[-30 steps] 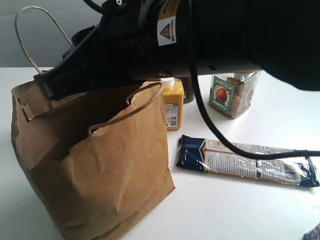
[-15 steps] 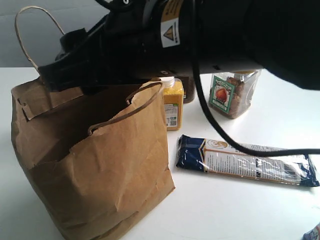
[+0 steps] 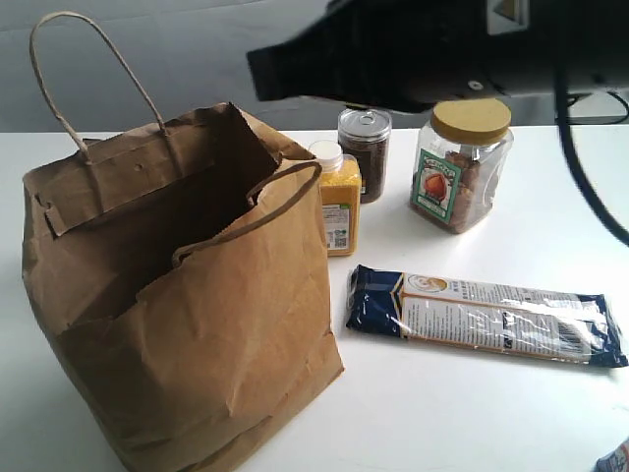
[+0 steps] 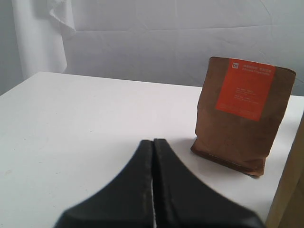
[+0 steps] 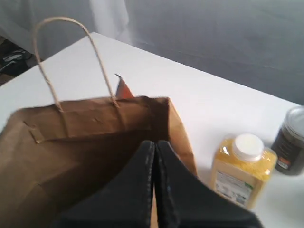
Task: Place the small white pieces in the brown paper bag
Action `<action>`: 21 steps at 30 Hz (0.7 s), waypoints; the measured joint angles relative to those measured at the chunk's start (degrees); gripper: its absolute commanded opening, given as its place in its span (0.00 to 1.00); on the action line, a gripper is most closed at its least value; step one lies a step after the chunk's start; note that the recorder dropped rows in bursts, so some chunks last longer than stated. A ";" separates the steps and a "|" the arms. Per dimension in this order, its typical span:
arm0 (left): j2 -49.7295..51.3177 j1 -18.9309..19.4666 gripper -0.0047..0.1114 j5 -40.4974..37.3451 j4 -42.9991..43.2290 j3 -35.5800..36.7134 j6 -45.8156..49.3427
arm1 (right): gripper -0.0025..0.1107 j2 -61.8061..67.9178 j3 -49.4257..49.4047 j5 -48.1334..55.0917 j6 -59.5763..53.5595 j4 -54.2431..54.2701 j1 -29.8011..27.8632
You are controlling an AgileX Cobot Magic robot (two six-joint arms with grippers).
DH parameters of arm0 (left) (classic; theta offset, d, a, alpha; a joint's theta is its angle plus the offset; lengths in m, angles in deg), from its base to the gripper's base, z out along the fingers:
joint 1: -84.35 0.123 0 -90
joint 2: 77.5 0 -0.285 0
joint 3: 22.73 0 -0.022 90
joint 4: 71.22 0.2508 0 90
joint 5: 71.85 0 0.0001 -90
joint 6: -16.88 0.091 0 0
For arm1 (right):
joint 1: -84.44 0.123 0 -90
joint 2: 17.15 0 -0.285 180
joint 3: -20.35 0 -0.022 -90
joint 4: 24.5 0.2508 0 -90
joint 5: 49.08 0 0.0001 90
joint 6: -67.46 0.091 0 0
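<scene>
The brown paper bag stands open on the left of the white table, one twisted handle upright and the other folded down over the front rim. None of the small white pieces shows in any view; the bag's inside is dark. My right gripper is shut with nothing visible between its fingers, and hangs above the bag near its rim. From the exterior it is a dark blurred tip high above the bag's right side. My left gripper is shut and empty, well above bare table, with the bag's edge beside it.
A yellow bottle with a white cap, a dark jar and a clear jar with a yellow lid stand right of the bag. A blue packet lies in front. A brown pouch with an orange label stands beyond the left gripper.
My right arm has pulled back from over the bag's mouth, rising and moving right. The bag and the other items have not shifted.
</scene>
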State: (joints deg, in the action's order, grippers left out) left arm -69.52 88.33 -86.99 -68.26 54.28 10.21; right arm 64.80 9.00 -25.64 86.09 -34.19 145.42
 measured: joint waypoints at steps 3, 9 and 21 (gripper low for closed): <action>0.00 0.00 0.04 0.00 0.00 0.00 0.00 | 0.02 -2.70 -5.36 -1.05 0.47 0.00 -2.90; 0.00 0.00 0.04 0.00 0.00 0.00 0.00 | 0.02 -9.69 -16.52 -4.84 0.64 0.10 -9.50; 0.00 0.00 0.04 0.00 0.00 0.00 0.00 | 0.02 -28.97 -37.39 -8.45 0.01 0.62 -26.72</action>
State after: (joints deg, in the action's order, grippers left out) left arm -69.52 88.33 -86.99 -68.26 54.28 10.21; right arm 35.83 -28.40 -34.10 86.10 -33.58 118.69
